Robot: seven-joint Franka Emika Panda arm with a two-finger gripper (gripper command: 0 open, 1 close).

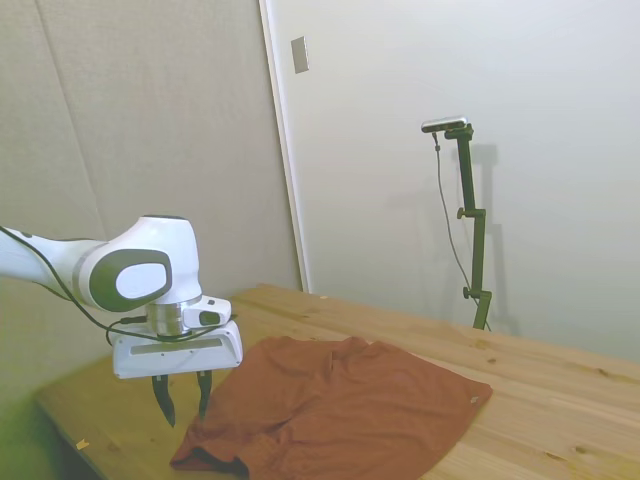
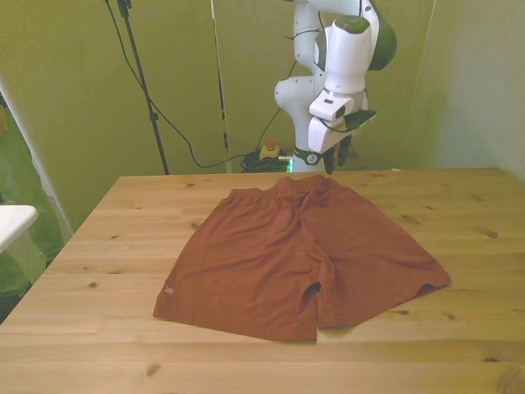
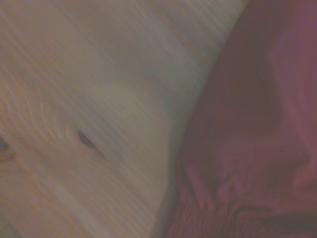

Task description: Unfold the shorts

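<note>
Wooden table carries only the shorts; nothing lies between garment and gripper. Off the table at the front view's left, a white edge shows. Shorts lie spread flat near the table's middle, both legs apart, waistband toward the robot's side, leg hems toward the camera in the front view; a small pale tag sits near one hem. Long axis runs across the table, hem to hem. Gripper hangs just above the waistband edge, fingers parted, grasping nothing. Wrist view: blurred fabric beside bare wood.
</note>
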